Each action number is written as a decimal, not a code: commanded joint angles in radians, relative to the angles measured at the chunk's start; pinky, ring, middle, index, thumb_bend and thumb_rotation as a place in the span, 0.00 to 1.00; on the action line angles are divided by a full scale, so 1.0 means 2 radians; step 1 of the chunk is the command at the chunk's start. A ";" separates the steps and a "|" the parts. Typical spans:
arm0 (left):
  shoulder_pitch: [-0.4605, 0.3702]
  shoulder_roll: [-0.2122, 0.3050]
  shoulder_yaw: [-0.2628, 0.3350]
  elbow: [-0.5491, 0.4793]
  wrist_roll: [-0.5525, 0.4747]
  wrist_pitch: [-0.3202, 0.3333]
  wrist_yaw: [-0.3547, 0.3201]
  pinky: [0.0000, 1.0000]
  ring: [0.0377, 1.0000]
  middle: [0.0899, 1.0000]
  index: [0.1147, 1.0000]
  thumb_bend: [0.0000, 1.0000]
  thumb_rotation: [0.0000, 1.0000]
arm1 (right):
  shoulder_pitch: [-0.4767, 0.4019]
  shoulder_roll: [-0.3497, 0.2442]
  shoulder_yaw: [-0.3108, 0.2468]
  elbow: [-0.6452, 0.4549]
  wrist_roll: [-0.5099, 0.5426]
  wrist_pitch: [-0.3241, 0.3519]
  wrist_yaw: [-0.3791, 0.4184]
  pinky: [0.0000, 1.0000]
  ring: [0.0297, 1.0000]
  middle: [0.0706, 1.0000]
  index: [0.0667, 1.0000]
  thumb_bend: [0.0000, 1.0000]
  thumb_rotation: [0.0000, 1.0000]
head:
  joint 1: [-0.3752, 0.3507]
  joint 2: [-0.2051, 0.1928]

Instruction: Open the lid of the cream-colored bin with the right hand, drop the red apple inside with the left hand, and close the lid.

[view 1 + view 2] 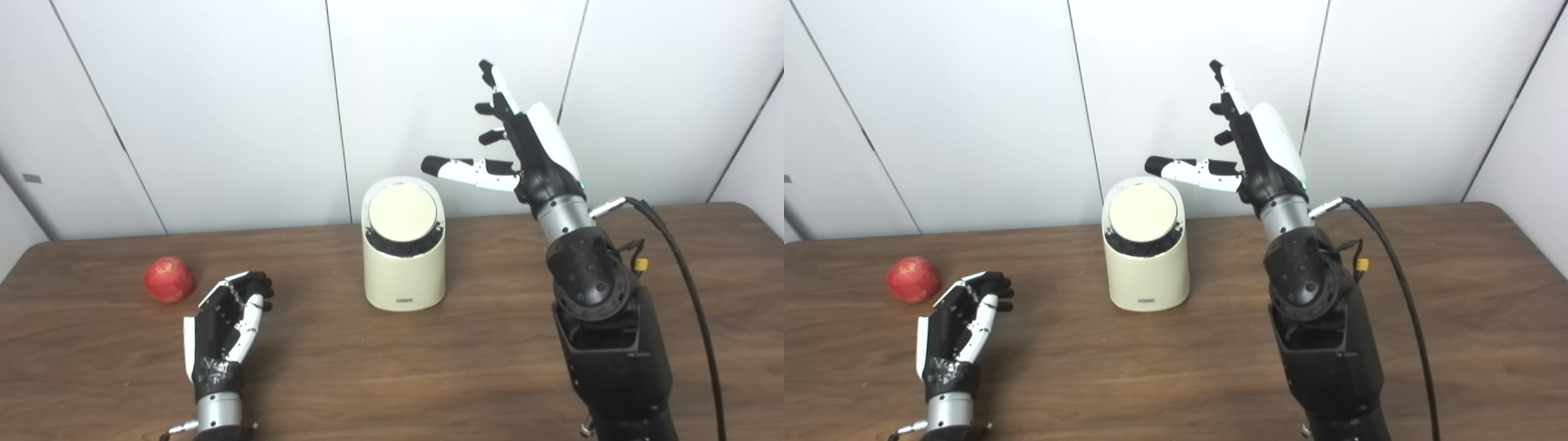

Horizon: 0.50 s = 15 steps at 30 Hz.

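The cream-colored bin (404, 269) stands upright at the middle of the wooden table, its round lid (402, 212) lying flat and shut on top. A red apple (169, 280) rests on the table at the left. My right hand (520, 147) is raised above and to the right of the bin, open, fingers spread upward and thumb pointing left over the bin's far side, touching nothing. My left hand (228, 324) sits low over the table just right of the apple, mostly closed with fingers curled in, holding nothing.
The brown table (392, 373) stretches wide, its rear edge against white wall panels (214, 110). A black cable (692, 288) hangs from my right wrist down the arm's right side.
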 commanded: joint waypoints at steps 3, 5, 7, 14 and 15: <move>-0.002 -0.004 -0.004 0.013 0.008 -0.022 0.003 0.53 0.58 0.57 0.54 0.26 0.28 | -0.028 -0.004 0.015 0.015 -0.009 -0.012 -0.025 0.82 0.95 1.00 1.00 0.97 0.57 | 0.002 -0.007; -0.002 -0.003 -0.006 0.015 0.011 -0.024 0.003 0.54 0.59 0.58 0.55 0.26 0.28 | -0.026 -0.007 0.025 0.026 -0.019 -0.008 -0.025 0.80 0.95 1.00 1.00 0.97 0.59 | 0.004 -0.009; -0.001 -0.005 -0.008 0.016 0.011 -0.025 0.003 0.54 0.60 0.59 0.55 0.26 0.28 | -0.025 -0.010 0.035 0.039 -0.032 -0.006 -0.027 0.78 0.94 1.00 1.00 0.99 0.60 | 0.005 -0.008; -0.001 -0.008 -0.009 0.014 0.009 -0.023 0.004 0.55 0.59 0.58 0.55 0.28 0.30 | -0.021 -0.014 0.051 0.073 -0.036 -0.005 -0.032 0.81 0.93 0.98 1.00 1.00 0.57 | 0.006 -0.007; -0.001 -0.009 -0.009 0.014 0.009 -0.023 0.005 0.54 0.59 0.58 0.55 0.28 0.30 | -0.021 -0.014 0.051 0.077 -0.035 -0.006 -0.033 0.81 0.94 0.99 1.00 1.00 0.57 | 0.006 -0.006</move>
